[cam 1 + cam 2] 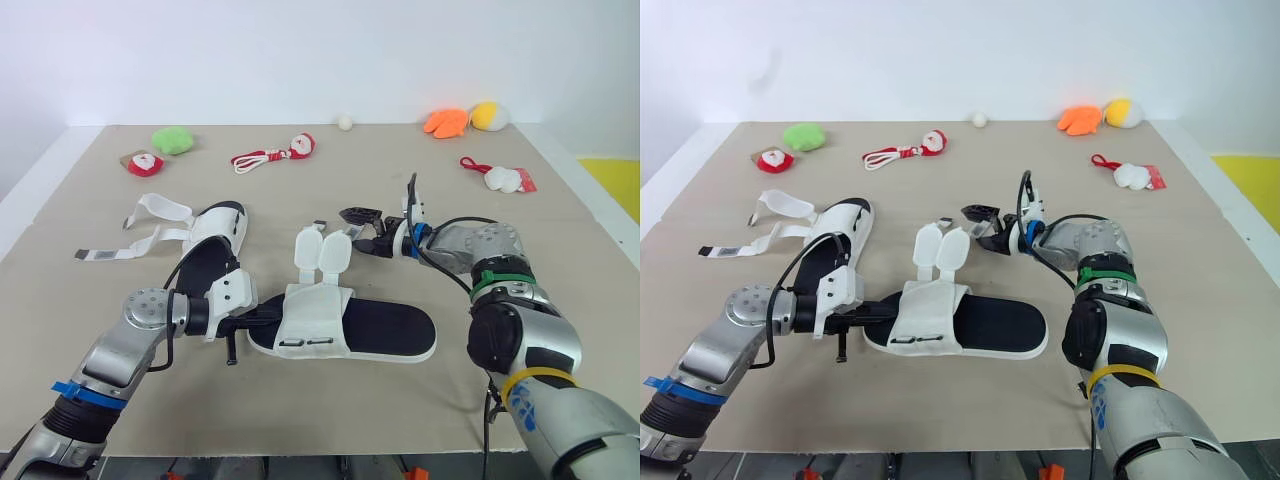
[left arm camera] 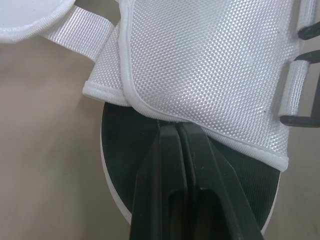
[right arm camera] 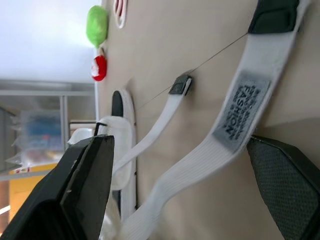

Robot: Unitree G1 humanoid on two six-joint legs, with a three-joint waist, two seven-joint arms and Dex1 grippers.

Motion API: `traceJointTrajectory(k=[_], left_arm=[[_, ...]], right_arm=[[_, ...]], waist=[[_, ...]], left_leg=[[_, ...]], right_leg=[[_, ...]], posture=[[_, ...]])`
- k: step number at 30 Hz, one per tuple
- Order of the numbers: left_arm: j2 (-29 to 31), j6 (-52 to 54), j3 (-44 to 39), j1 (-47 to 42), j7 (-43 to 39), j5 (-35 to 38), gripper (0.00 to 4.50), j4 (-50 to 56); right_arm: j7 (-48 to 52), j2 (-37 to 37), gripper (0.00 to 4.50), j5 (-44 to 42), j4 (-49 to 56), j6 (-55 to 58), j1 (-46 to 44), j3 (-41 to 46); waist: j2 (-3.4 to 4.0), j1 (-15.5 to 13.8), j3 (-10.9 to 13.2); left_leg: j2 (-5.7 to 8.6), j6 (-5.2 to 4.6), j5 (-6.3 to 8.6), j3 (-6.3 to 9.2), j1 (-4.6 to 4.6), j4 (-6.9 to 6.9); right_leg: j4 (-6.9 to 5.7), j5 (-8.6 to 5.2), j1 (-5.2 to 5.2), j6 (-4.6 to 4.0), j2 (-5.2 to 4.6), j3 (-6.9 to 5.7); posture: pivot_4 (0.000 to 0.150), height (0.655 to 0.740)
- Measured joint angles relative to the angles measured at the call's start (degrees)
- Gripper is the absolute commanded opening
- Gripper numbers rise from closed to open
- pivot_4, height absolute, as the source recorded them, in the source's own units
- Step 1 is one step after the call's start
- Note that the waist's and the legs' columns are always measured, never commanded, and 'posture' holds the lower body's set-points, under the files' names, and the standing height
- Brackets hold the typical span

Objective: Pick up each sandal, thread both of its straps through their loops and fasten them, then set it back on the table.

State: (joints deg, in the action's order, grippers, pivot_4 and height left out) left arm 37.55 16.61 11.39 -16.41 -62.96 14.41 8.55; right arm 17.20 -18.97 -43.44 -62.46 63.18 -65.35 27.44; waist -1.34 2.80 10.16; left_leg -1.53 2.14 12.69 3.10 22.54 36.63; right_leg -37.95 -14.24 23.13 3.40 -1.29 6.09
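left gripper [image 1: 267,317] tight on sandal [image 1: 385,328]

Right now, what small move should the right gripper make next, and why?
Probably close the right gripper on the labelled strap. Its fingers stand open with that strap lying between them, not yet gripped, and the left gripper is at the sandal.

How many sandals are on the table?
2. The front sandal lies in the middle of the table, straps open. The rear sandal lies behind it on the robot's left, straps spread out. None seems hidden.
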Motion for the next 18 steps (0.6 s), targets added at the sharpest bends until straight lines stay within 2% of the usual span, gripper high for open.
traceJointTrajectory(k=[8, 12, 14, 16, 17, 18], left_arm=[[-0.09, 0.0, 0.0, -0.38, 0.07, -0.39, 0.1, -0.12], [-0.23, 0.0, 0.0, -0.44, 0.15, -0.45, 0.0, -0.22], [-0.25, 0.0, 0.0, -0.44, 0.08, -0.45, 0.0, -0.17], [-0.31, 0.0, 0.0, -0.44, 0.07, -0.45, 0.0, -0.14], [-0.34, 0.0, 0.0, -0.43, 0.07, -0.45, 0.0, -0.18], [-0.36, 0.01, 0.02, -0.44, 0.12, -0.5, 0.0, -0.23]], right_arm=[[2.14, 1.25, 4.5, 2.51, -3.19, -4.62, -0.88, 0.37], [2.69, 1.37, 3.28, 3.71, -4.51, -6.05, -0.98, 0.44], [2.69, 1.38, 2.24, 4.8, -5.45, -6.68, -0.97, 0.35], [2.68, 1.45, 1.39, 5.56, -6.19, -7.01, -0.97, 0.26], [2.93, 1.53, 0.69, 5.61, -6.4, -6.99, -1.21, 0.46], [3.03, 1.58, 0.22, 5.62, -6.4, -6.94, -1.61, 0.46]], waist=[[0.0, 0.05, 0.0], [0.0, 0.07, -0.01], [0.0, 0.07, -0.01], [0.0, 0.06, 0.0], [0.0, 0.08, -0.02], [-0.01, 0.11, -0.03]], left_leg=[[0.0, -0.02, -0.01, 0.0, -0.08, 0.0], [0.0, -0.04, -0.02, 0.0, -0.1, 0.0], [0.0, -0.04, -0.02, 0.0, -0.09, -0.01], [0.0, -0.04, -0.02, 0.0, -0.08, -0.03], [0.0, -0.04, -0.02, 0.0, -0.1, -0.04], [0.0, -0.04, -0.02, 0.0, -0.12, -0.04]], right_leg=[[0.0, 0.02, -0.06, -0.02, 0.02, 0.01], [0.0, 0.02, -0.09, -0.03, 0.04, 0.04], [0.0, 0.01, -0.08, -0.03, 0.04, 0.05], [0.01, 0.0, -0.08, -0.02, 0.04, 0.05], [0.03, 0.0, -0.09, -0.02, 0.04, 0.06], [0.03, 0.01, -0.11, -0.02, 0.04, 0.06]], posture=[[0.15, 0.74], [0.15, 0.74], [0.15, 0.74], [0.15, 0.74], [0.15, 0.74], [0.15, 0.74]])
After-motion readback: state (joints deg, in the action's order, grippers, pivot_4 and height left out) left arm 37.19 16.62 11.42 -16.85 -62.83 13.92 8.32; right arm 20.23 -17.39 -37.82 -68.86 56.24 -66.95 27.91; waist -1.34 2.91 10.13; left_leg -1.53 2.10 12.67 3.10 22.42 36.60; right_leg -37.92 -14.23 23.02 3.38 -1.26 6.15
